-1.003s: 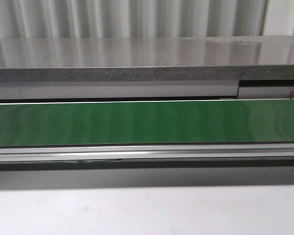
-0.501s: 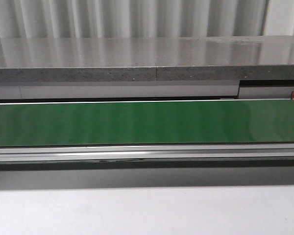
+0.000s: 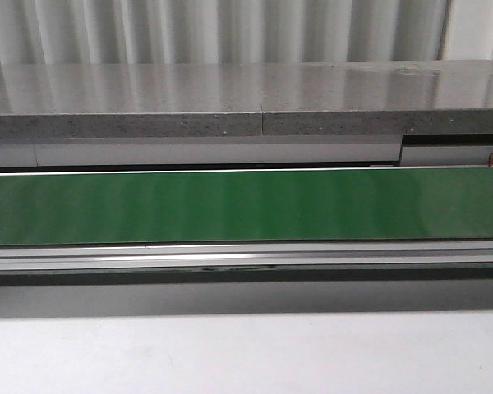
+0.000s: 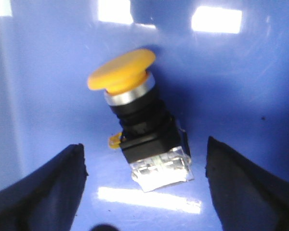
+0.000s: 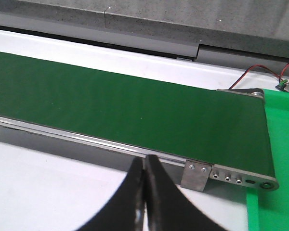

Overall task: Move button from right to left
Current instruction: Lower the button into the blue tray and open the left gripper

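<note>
In the left wrist view the button (image 4: pixel 139 122) lies tilted on a blue surface (image 4: pixel 241 77), with its orange-yellow cap, silver ring, black collar and clear blocky base. My left gripper (image 4: pixel 144 187) is open, its two black fingers (image 4: pixel 48 187) standing apart on either side of the button's base without touching it. In the right wrist view my right gripper (image 5: pixel 144 166) is shut and empty, above the white table near the edge of the green conveyor belt (image 5: pixel 135 110). Neither gripper nor the button shows in the front view.
The green belt (image 3: pixel 246 205) runs across the front view with a metal rail (image 3: pixel 246 256) before it and a grey stone ledge (image 3: pixel 246 98) behind. In the right wrist view a green mat (image 5: pixel 279 144) lies past the belt's end, with red and black wires (image 5: pixel 260 72) beyond.
</note>
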Motion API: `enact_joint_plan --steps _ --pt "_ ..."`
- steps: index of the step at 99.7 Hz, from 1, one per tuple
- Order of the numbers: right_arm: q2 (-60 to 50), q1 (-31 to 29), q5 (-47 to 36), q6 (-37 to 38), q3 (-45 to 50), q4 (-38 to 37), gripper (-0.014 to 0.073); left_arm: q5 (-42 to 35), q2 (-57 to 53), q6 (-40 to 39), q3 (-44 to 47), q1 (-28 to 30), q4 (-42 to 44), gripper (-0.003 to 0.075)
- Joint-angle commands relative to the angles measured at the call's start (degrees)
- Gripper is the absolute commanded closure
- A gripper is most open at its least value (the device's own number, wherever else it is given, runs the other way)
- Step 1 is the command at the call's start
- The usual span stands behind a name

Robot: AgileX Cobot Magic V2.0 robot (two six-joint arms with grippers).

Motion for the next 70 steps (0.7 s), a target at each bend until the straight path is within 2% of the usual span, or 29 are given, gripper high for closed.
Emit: enact_joint_plan --steps 1,9,25,70 --pt "0.6 -0.1 -4.2 -0.7 -1.4 0.5 0.0662 -3.5 -6.4 0.0 -1.4 0.0 0.4 0.0283" --pt "0.6 -0.1 -4.2 -0.7 -1.4 0.5 0.0662 -5.7 -9.3 0.0 -1.4 -0.1 0.2 0.0387" --pt "0.6 -0.1 -4.2 -0.7 -1.4 0.5 0.0662 -7.5 -14.9 -0.4 -1.4 -0.3 -4.0 0.0744" --pt "0.6 -0.1 -4.2 -0.7 -1.4 0.5 0.0662 -10.6 -26.9 -2.2 -1.4 -7.8 -13.5 0.074"
